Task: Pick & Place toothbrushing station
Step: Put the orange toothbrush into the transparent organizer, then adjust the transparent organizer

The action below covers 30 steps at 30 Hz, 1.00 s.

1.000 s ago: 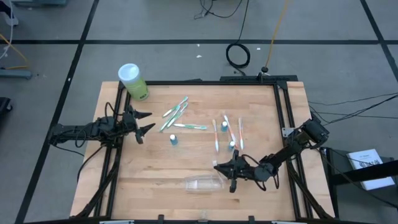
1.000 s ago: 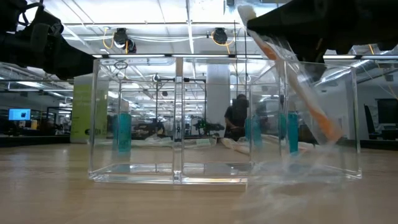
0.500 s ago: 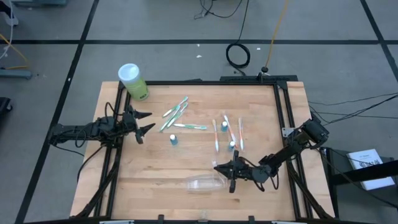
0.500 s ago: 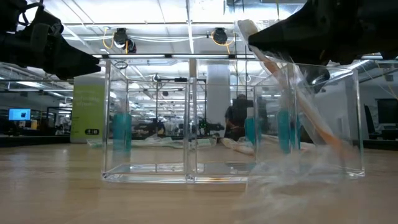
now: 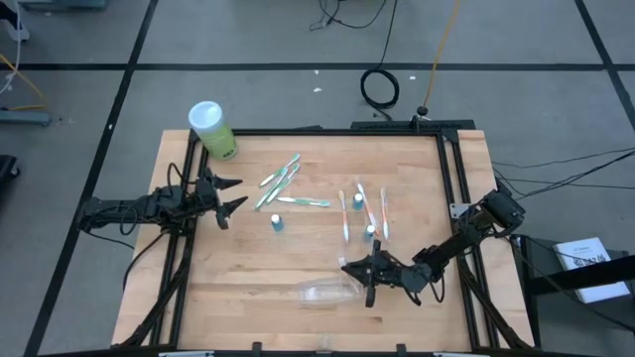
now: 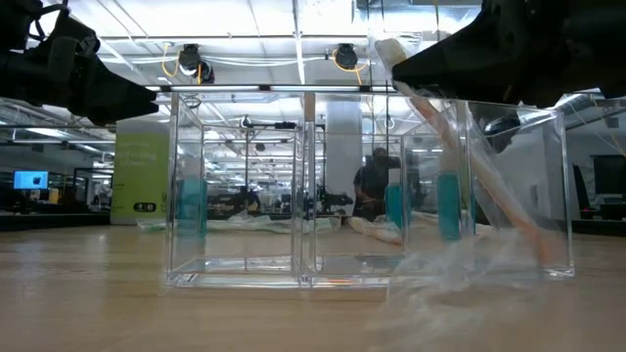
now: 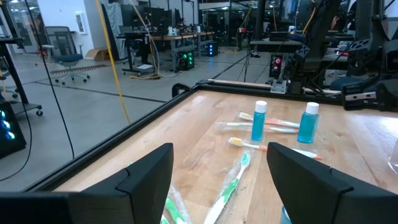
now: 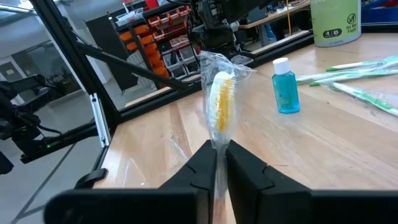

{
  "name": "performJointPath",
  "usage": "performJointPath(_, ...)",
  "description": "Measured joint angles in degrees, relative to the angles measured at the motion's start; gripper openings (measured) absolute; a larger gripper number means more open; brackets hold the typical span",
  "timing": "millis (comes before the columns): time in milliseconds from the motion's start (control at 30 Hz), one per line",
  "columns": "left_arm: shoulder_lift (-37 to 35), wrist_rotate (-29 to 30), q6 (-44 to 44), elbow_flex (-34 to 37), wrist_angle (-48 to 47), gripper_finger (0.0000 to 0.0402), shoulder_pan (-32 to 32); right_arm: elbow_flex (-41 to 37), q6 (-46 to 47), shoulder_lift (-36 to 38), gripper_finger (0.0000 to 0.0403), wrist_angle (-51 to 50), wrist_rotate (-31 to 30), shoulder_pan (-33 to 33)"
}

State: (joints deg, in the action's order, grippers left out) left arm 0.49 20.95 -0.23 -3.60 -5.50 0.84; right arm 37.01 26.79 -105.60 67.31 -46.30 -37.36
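Note:
My right gripper point(image 5: 351, 269) is near the table's front, shut on a toothbrush point(image 6: 460, 147) in a crinkly clear wrapper. The brush slants down into a clear container point(image 5: 325, 292) with upright walls and a divider point(image 6: 303, 186). Green-white toothbrushes point(image 5: 282, 179) and pink-white ones point(image 5: 361, 208) lie flat mid-table, with three small blue white-capped tubes point(image 5: 277, 222) point(image 5: 369, 231) standing among them. My left gripper point(image 5: 230, 196) waits open at the table's left edge with nothing between its fingers point(image 7: 149, 180). My right gripper pinches the wrapped toothbrush between its two fingers point(image 8: 202, 165), just below the bristle head point(image 8: 220, 102), which sticks out past the fingertips. The brush is tilted, head end up point(image 6: 387, 45). Its lower end point(image 6: 533, 249) reaches down inside the clear container.
A green bottle with a white lid point(image 5: 211, 129) stands at the table's far left corner. Black frame rails point(image 5: 451, 178) run along the table's edges. Bare wood lies between the left gripper and the container.
The held toothbrush has sunk, and its lower end now lies deeper in the clear container. The container has slid a little toward the table's right edge. My left arm has kept still.

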Motion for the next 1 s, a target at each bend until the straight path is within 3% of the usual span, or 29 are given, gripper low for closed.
performJointPath(567, 0.0, 0.0, 0.0, 0.0, 0.0, 0.0269, 0.0, 0.0, -3.9, 0.0, 0.0148, 4.9, 0.1, 0.0)
performJointPath(833, 0.0, 0.0, 0.0, 0.0, 0.0, 0.0269, 0.0, 0.0, -14.9, 0.9, 0.0165, 10.6, 0.2, -0.3)
performJointPath(1000, 0.0, 0.0, 0.0, 0.0, 0.0, 0.0269, 0.0, 0.0, -20.9, 6.5, 0.0161, 2.5, 3.1, -1.8)
